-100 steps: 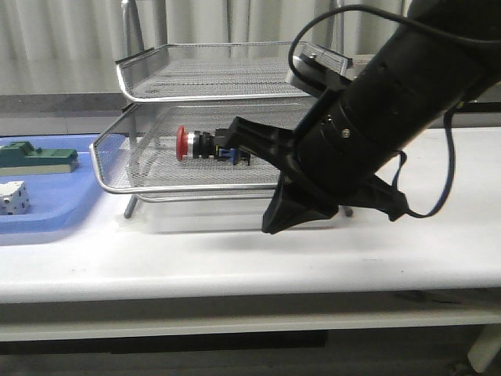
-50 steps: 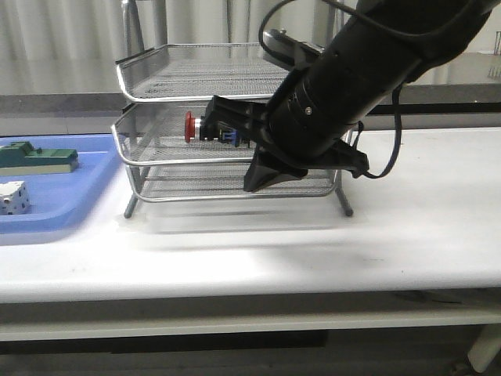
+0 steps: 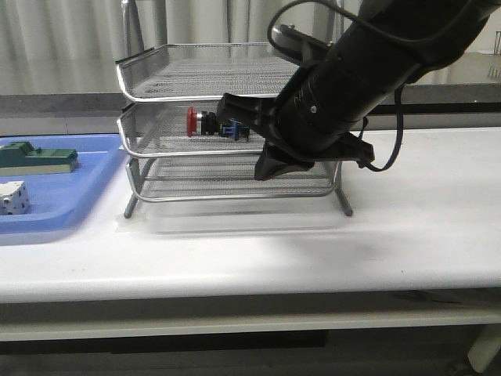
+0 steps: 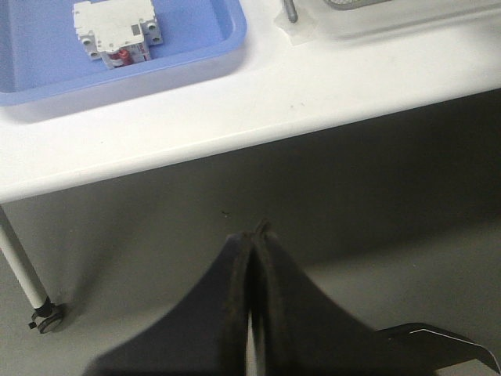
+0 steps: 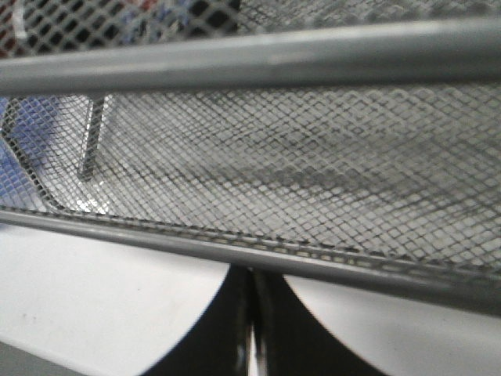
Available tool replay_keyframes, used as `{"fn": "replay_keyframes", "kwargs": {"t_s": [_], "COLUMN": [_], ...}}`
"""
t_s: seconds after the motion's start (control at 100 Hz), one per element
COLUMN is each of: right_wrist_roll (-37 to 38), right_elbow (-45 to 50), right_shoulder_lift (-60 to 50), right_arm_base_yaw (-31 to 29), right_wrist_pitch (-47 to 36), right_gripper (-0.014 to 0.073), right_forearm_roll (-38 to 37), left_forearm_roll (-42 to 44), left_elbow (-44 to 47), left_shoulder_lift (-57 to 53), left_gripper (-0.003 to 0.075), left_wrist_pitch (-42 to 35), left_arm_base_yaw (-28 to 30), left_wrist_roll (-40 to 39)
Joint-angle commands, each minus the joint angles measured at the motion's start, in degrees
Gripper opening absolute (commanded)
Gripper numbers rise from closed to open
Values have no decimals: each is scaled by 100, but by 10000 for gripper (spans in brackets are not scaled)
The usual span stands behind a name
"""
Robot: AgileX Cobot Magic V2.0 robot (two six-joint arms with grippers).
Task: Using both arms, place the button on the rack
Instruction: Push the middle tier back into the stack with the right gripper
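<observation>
The button (image 3: 205,123), with its red cap to the left, lies on its side in the middle tray of the silver wire rack (image 3: 156,74). That tray sits slid in, in line with the other tiers. My right arm reaches across the rack's front. My right gripper (image 3: 263,174) is shut and empty, its tip right at a front rim of the rack below the button. In the right wrist view the shut gripper (image 5: 252,274) meets a tray rail, with rack mesh (image 5: 313,157) beyond. My left gripper (image 4: 257,229) is shut and empty, high in front of the table edge, over the floor.
A flat blue tray (image 3: 55,207) lies left of the rack with a green block (image 3: 35,159) and a white cube (image 3: 14,197). The left wrist view shows the blue tray (image 4: 196,47), the white cube (image 4: 117,35) and a rack foot (image 4: 291,12).
The middle tray, drawn out a second ago, has slid back into the rack with the button in it. My right arm moved in towards the rack with it.
</observation>
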Motion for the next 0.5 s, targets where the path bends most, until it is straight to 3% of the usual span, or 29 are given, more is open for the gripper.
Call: {"fn": "replay_keyframes", "kwargs": {"t_s": [0.0,0.29,0.49], "right_wrist_roll": [-68,-68,-68], "right_elbow": [-183,-173,-86], "right_shoulder_lift": [-345,-815,-1216], "right_arm_base_yaw": [-42,-42,-42], "right_wrist_pitch": [-35,795,1154], "right_gripper": [-105,-105,-105], "right_forearm_roll": [-59,-83,-503], "left_forearm_roll": [-85,-85,-85], "left_elbow": [-143,-143,-143], "left_shoulder_lift": [33,33,33], "left_gripper": [-21,-21,-21], "left_wrist_pitch": [-308,-308,-308], "left_arm_base_yaw": [15,15,15], "left_wrist_roll": [-59,-59,-59]}}
